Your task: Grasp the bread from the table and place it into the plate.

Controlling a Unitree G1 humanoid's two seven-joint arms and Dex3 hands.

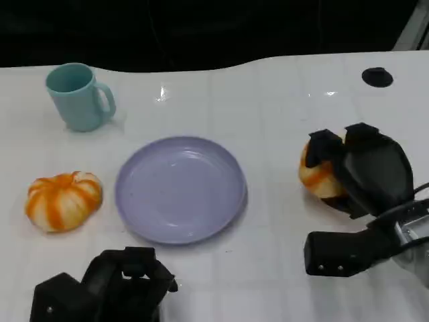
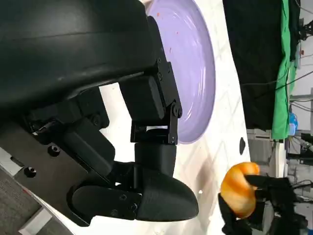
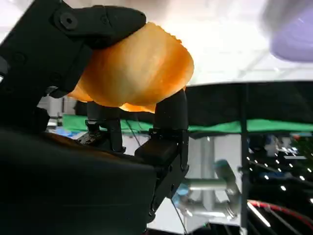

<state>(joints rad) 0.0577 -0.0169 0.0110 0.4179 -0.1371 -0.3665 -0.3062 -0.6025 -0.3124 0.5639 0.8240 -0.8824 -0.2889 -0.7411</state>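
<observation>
Head view: the right hand (image 1: 358, 171) sits at the right side of the white table (image 1: 281, 100), its black fingers wrapped over the top of the bread (image 1: 316, 176), an orange-brown roll whose left flank shows past the fingers. From here one cannot tell whether the bread is resting on the table or just above it. The bread is well apart from the plate (image 1: 179, 188), which lies to its left near the middle of the table: a lilac, round, shallow plate with nothing in it. Further left, just beside the plate's rim but not touching it, lies a pumpkin-shaped piece (image 1: 64, 200) with orange and white stripes. Behind that stands a teal mug (image 1: 78, 96), upright, with its handle turned toward the right. A small black disc (image 1: 377, 76) lies at the far right of the table.

The left hand (image 1: 127, 282) is at the near edge of the table, in front of the plate, with its fingers curled inward and nothing in them. In the left wrist view the same hand (image 2: 146, 147) is seen from behind, fingers folded, with the plate (image 2: 195, 73) beyond it and the bread (image 2: 238, 190) held in the other hand farther off.

In the right wrist view the bread (image 3: 137, 68) is clamped between the fingers (image 3: 98, 22) on one side and a black digit pressing it from the opposite side.
</observation>
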